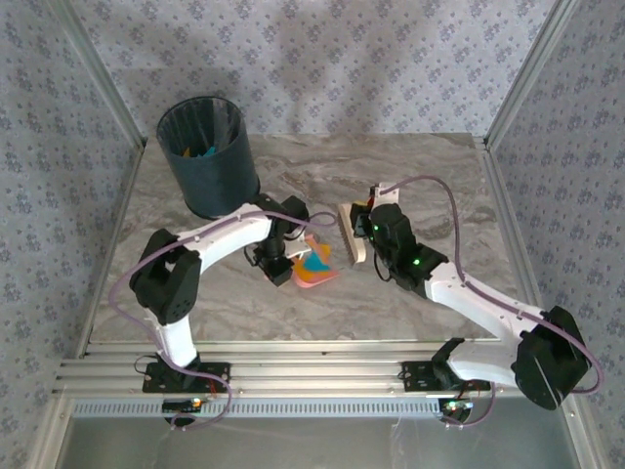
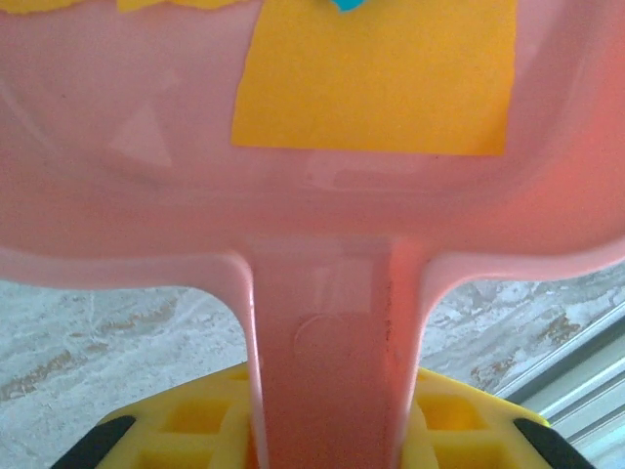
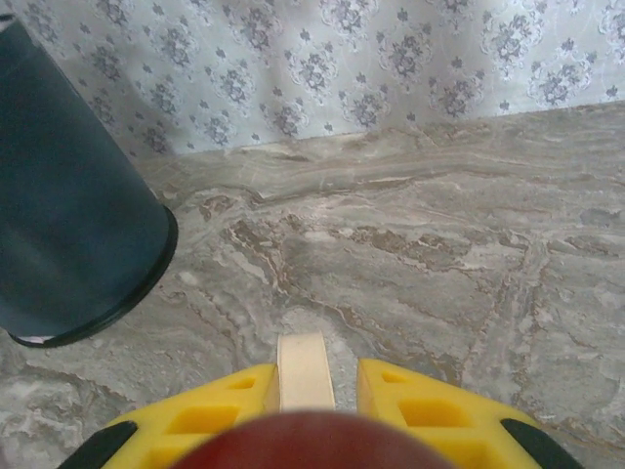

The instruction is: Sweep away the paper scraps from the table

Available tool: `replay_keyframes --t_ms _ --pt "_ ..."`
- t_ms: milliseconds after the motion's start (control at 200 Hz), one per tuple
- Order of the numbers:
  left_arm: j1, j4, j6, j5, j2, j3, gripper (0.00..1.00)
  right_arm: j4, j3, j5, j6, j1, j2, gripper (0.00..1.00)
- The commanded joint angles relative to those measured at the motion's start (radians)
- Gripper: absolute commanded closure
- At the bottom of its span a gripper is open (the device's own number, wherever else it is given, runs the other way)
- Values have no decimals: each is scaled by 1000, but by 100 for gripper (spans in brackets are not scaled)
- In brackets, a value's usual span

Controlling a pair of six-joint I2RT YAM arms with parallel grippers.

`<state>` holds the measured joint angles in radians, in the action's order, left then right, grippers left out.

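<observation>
- The left gripper [image 1: 280, 262] is pinching the handle of a pink dustpan [image 1: 322, 276]. In the left wrist view its yellow fingers [image 2: 190, 427] press the handle from both sides.
- The dustpan is near the middle of the worktop [image 1: 430, 176], slightly toward the near edge. Whether it rests on the surface or is lifted cannot be told.
- Orange and teal paper scraps [image 1: 313, 260] lie inside the dustpan. The left wrist view shows one large orange piece [image 2: 376, 78] flat on the pan floor, with a teal bit at its upper edge.
- More scraps show inside the dark bin [image 1: 210, 181], which stands by the far left corner.
- The right gripper [image 1: 369, 227] is clamped on a pale wooden brush [image 1: 350, 234], held just beside the dustpan's right side. In the right wrist view the wood [image 3: 305, 366] sits between the yellow fingers.
</observation>
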<state>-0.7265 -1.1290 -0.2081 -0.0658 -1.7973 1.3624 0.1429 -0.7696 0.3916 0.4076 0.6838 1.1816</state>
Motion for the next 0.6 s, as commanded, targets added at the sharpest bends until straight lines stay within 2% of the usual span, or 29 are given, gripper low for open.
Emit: replay_keyframes --t_ms 0,185,320,500,595 --pt "-10 -50 10 -18 60 -37 100 -1 10 -42 9 -22 -8 100" --pt "-9 -64 -2 -22 112 -99 100 24 -3 -107 -3 -48 34 100" --pt "-9 -55 -8 -22 144 -140 100 63 -15 -199 -11 -53 61 100" --pt "-7 -40 -5 -17 147 -176 100 51 -56 -314 -21 -60 129 100" --pt "1 -35 -2 -10 149 -189 100 49 -63 -333 -13 -59 156 100"
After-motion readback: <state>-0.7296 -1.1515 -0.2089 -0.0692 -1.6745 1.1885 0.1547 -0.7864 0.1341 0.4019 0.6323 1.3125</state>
